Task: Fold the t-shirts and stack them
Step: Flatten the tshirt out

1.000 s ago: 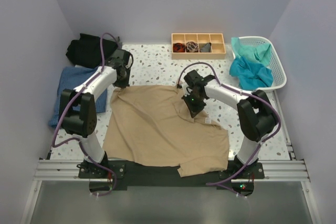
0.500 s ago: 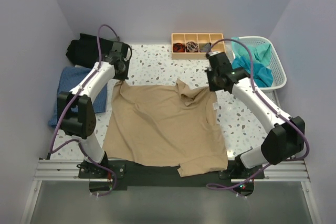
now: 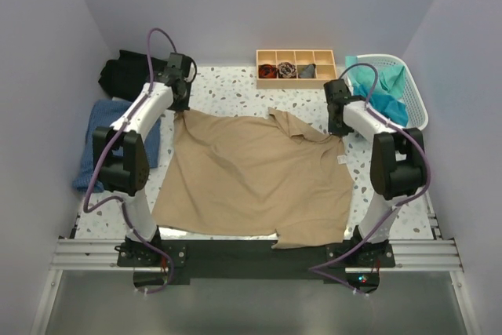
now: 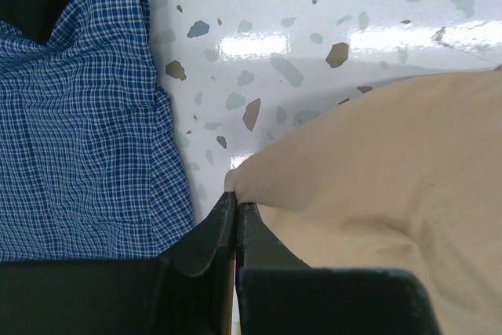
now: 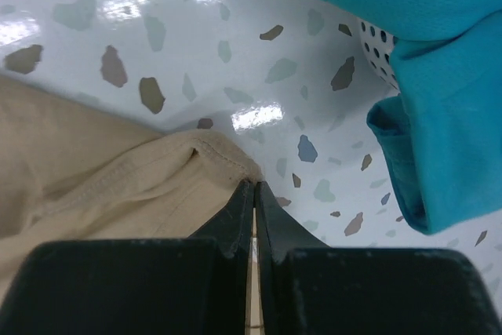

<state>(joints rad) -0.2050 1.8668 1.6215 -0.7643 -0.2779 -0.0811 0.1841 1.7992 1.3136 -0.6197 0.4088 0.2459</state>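
Tan t-shirt (image 3: 255, 170) lies spread flat across the worktop (image 3: 235, 92) centre, unfolded. Left fingers (image 4: 212, 233) and right fingers (image 5: 231, 221) are each clenched on a far corner of it. Its folding and stacking appear outstanding.

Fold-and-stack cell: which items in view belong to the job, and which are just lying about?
Job: tan t-shirt, blue checked shirt, black shirt, teal shirts.
Lying about: white laundry basket holding the teal shirts, wooden compartment tray.
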